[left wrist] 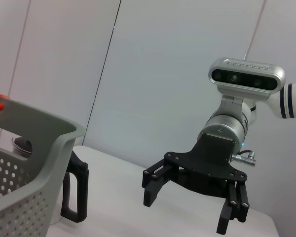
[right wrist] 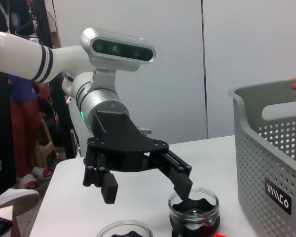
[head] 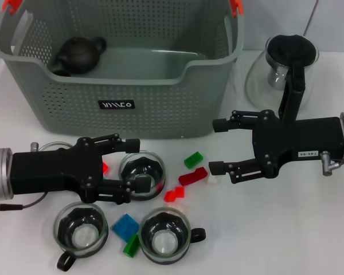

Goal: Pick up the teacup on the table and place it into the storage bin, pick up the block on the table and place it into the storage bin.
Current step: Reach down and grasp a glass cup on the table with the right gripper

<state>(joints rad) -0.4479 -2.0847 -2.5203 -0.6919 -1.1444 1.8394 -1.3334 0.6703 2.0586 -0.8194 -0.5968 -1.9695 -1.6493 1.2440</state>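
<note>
Nearest first, then outward across the table (head: pixel 309 229).

Front teacups: two glass teacups with dark handles stand closest to me, one at my left (head: pixel 80 230) and one toward the middle (head: pixel 166 236), both upright and untouched.

Blocks, near: a blue block (head: pixel 125 225) and a green block (head: pixel 131 245) lie between those two cups, touching each other.

My left gripper (head: pixel 132 171): spread open, well above the table, its fingers pointing nearly level over a third teacup (head: pixel 142 175). Neither pad presses the glass. The right wrist view shows the same: one finger (right wrist: pixel 180 178) stays above the rim, the other (right wrist: pixel 109 187) hangs clear.

Blocks, middle: a small red block (head: pixel 174 194), a longer red block (head: pixel 192 176) and a green block (head: pixel 193 159) lie between my two grippers; a small white piece (head: pixel 212 179) lies just beside my right lower fingertip.

My right gripper (head: pixel 219 146): open, holding nothing, poised above the table beside the middle blocks.

Glass pitcher (head: pixel 281 71): behind my right gripper, black lid and handle, upright.

Storage bin (head: pixel 120 86): farthest back, on the table, with a dark teapot (head: pixel 77 55) inside at my left corner.
</note>
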